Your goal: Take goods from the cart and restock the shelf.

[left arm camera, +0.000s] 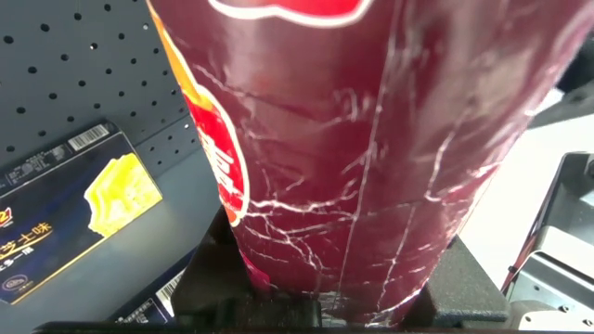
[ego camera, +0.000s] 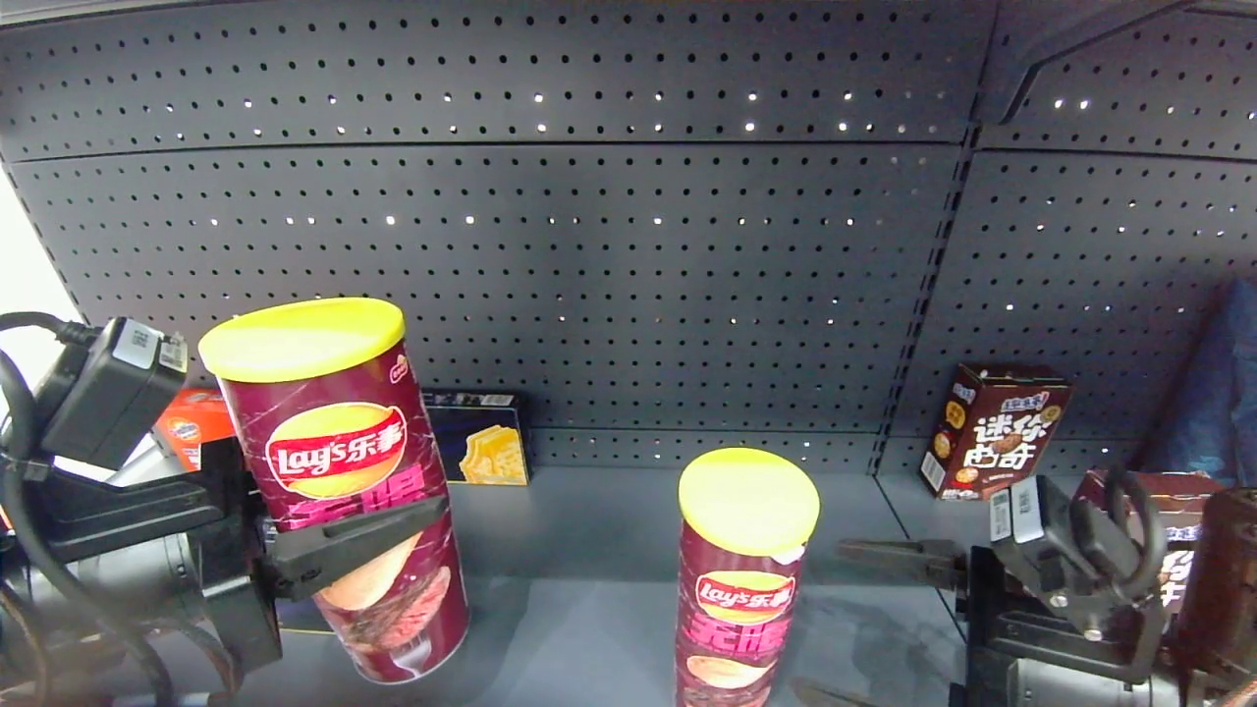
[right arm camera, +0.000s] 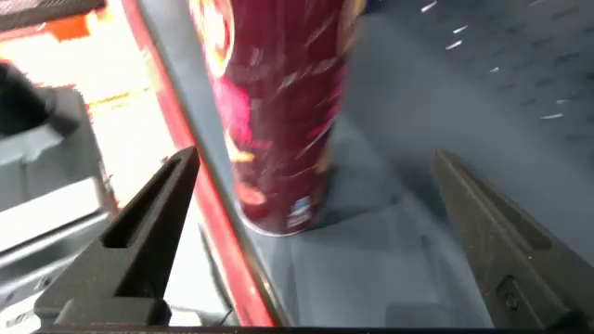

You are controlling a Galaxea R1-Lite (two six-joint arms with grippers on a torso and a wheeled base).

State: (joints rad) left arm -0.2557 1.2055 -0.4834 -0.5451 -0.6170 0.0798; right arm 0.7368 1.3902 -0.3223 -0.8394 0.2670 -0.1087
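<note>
Perforated dark back panel (ego camera: 628, 245), light showing through some of its holes. At its foot stand an orange box (ego camera: 196, 422), a dark blue box (ego camera: 478, 439) picturing a yellow biscuit, and, well apart to the right, a brown box (ego camera: 992, 429) near blue fabric (ego camera: 1213, 393).

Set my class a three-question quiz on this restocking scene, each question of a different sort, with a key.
1. True or false: the left hand grips the tilted chip can.
2. Choose: the right hand, beside the standing chip can, is A) open, B) shut on it, C) shut on a box.
3. Fill in: on the shelf, the brown snack box stands to the robot's ____ of the standing chip can.
Key: 1 true; 2 A; 3 right.
</note>
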